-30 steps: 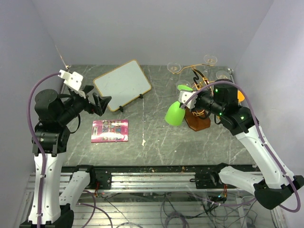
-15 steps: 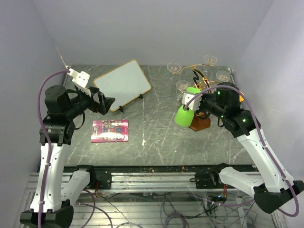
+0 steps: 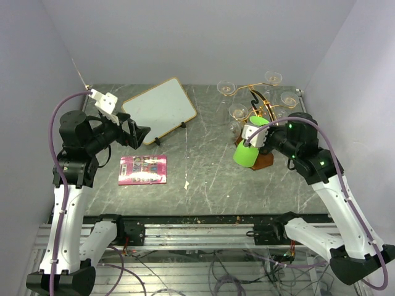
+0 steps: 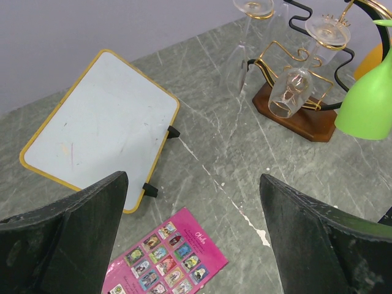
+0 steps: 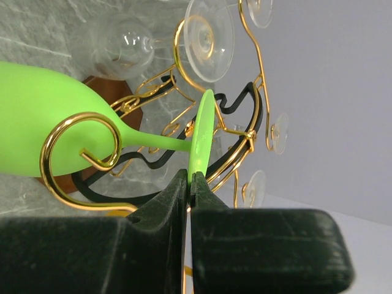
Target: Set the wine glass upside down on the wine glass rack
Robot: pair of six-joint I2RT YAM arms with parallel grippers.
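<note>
Table (image 3: 203, 185): layout unchanged over the last second.

Right arm (image 3: 336, 191): has swung toward the rack (image 3: 264, 161), carrying the glass (image 3: 248, 152) from the open table on the rack's left to a position against it. In the top view the green bowl now overlaps the wooden base.

Left arm (image 3: 66, 179): shifted early in the second, then stationary. Left end effector (image 3: 137, 134) is spread wide, holds nothing, and hangs over the board (image 3: 159, 109) and card (image 3: 142, 169).

Rack: clear glasses (image 4: 293, 92) already hang bowl-down from several arms.

Glass: tilted, bowl low, foot high. The wrist view shows the stem (image 5: 156, 144) next to a gold curl (image 5: 79, 122). Whether the stem is already inside a slot cannot be told.

Right end effector (image 5: 188, 179): closed tight on the rim of the glass's foot.

Status: approach phase is judged nearly complete and seating is not yet confirmed. The stem must next slide along a free wire arm until the foot rests on it. Risk: striking the adjacent clear glasses.
</note>
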